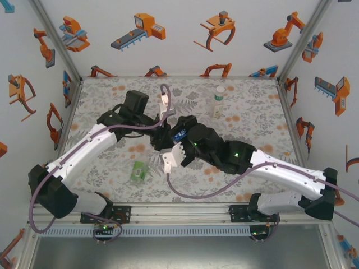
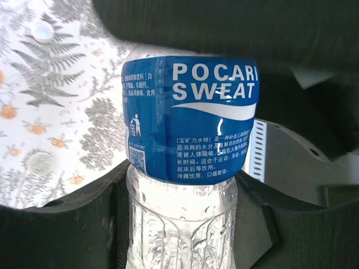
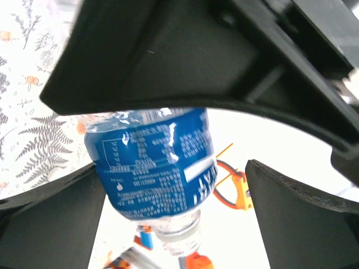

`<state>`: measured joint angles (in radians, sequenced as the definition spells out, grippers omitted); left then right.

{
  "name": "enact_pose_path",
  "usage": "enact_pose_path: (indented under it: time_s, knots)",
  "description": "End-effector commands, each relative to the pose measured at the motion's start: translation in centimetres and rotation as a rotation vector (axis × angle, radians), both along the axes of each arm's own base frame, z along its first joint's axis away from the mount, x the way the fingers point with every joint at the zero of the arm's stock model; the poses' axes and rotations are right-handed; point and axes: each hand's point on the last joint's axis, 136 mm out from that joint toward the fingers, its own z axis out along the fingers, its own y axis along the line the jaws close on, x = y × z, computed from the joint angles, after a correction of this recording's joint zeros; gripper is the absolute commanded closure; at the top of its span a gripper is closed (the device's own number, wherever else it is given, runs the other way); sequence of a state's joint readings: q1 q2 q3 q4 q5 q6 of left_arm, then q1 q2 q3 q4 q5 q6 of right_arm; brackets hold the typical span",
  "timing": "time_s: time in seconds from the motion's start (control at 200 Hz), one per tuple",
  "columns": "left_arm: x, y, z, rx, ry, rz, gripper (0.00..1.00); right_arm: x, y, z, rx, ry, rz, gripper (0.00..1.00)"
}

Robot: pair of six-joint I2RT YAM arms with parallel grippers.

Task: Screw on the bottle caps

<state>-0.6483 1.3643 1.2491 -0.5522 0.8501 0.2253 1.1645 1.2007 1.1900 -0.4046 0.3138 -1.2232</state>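
Note:
The blue-labelled bottle (image 2: 190, 117) is held off the table between both arms, and its label (image 1: 179, 135) shows at the table's middle. My left gripper (image 2: 182, 224) is shut on its clear ribbed lower body, with a black finger (image 2: 61, 235) pressed on each side. My right gripper (image 3: 176, 218) stands open around the same bottle (image 3: 154, 174), and its right finger (image 3: 303, 218) is well clear of the label. A small white cap (image 2: 42, 32) lies on the floral cloth. The green-labelled bottle (image 1: 138, 171) lies on its side near the front. The slim bottle (image 1: 219, 102) stands upright at the back.
The two arms meet over the middle of the floral cloth (image 1: 252, 120), with the left arm's cable (image 1: 164, 98) looping above them. Printed walls close in the back and both sides. Open cloth lies at the back left and front right.

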Motion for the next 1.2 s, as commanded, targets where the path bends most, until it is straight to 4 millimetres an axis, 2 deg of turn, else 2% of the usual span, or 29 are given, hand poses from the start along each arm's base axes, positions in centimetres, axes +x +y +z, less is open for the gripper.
enact_pose_path:
  time_s: [0.0,0.12,0.28,0.456,0.606,0.771,0.966,1.081,1.197]
  knots:
    - [2.7,0.3,0.4,-0.022,-0.068,0.122,0.57,1.7,-1.1,5.2,0.366,0.108,-0.168,0.09]
    - [4.4,0.5,1.1,-0.056,-0.090,0.205,0.57,3.3,-2.7,7.8,0.682,0.303,-0.309,0.09]
    - [5.8,0.9,2.8,-0.145,-0.118,0.270,0.57,5.4,-5.3,9.9,1.040,0.561,-0.466,0.13]
    - [6.3,1.8,5.1,-0.261,-0.133,0.301,0.58,6.3,-7.1,11.9,1.367,0.888,-0.471,0.15]
    - [5.6,2.3,8.1,-0.394,-0.142,0.276,0.58,6.5,-7.2,14.5,1.592,1.142,-0.315,0.18]
    - [4.0,2.1,10.9,-0.494,-0.138,0.196,0.58,5.5,-6.3,17.7,1.666,1.256,-0.077,0.19]
    - [2.3,1.7,13.0,-0.577,-0.132,0.097,0.58,5.1,-5.4,19.9,1.663,1.283,0.047,0.25]
    - [1.7,1.4,13.5,-0.595,-0.137,0.068,0.58,5.3,-5.0,20.4,1.662,1.302,0.076,0.38]
    - [1.3,0.8,13.6,-0.606,-0.132,0.047,0.58,5.5,-4.6,20.2,1.657,1.318,0.081,0.42]
